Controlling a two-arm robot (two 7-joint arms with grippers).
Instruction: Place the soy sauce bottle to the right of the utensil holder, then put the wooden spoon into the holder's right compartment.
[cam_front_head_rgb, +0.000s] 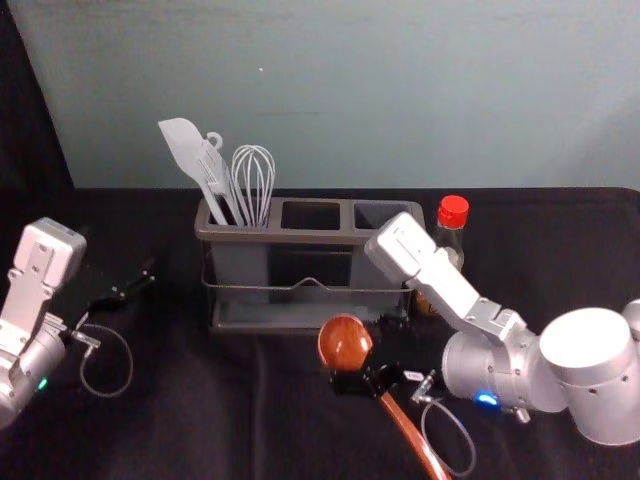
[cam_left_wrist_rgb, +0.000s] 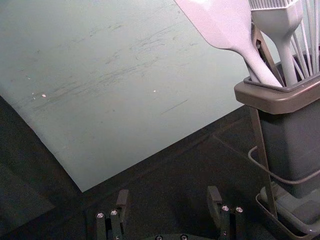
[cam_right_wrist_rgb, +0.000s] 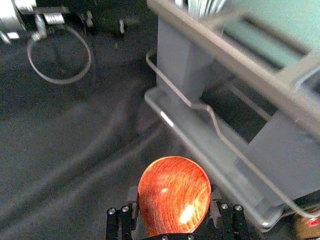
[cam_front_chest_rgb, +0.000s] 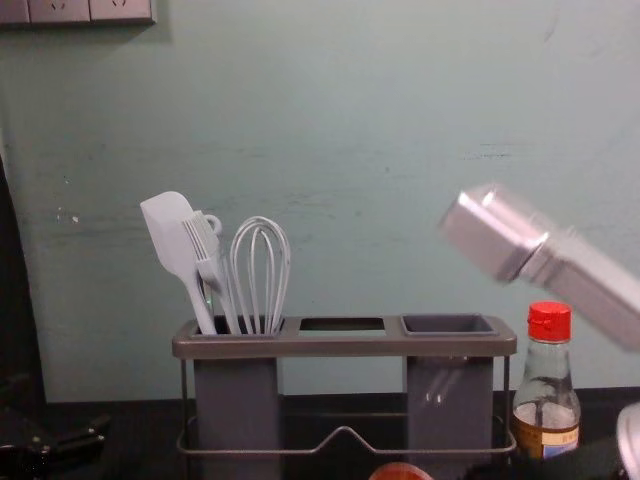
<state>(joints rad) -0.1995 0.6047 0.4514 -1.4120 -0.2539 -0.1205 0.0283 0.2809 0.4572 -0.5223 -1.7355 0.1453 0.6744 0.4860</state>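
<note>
A: What stands around the wooden spoon?

B: The utensil holder stands just beyond its bowl, a thin wire rail running along the front. The holder's left compartment carries a spatula, a brush and a whisk.

A: And the soy sauce bottle?

B: Upright, just beside the holder's right end. From the head view, part of the right arm crosses in front of it.

A: How is that arm posed?

B: It reaches in from the right, its pale upper piece slanting up and leftward before the holder's right end. The right gripper is low in front of the holder, closed around the spoon near its bowl.

A: The other one?

B: The left gripper is parked left of the holder, jaws wide apart.

A: Which way does the spoon point?

B: Bowl away from the robot and leftward; the long handle slants back toward the robot and rightward.
</note>
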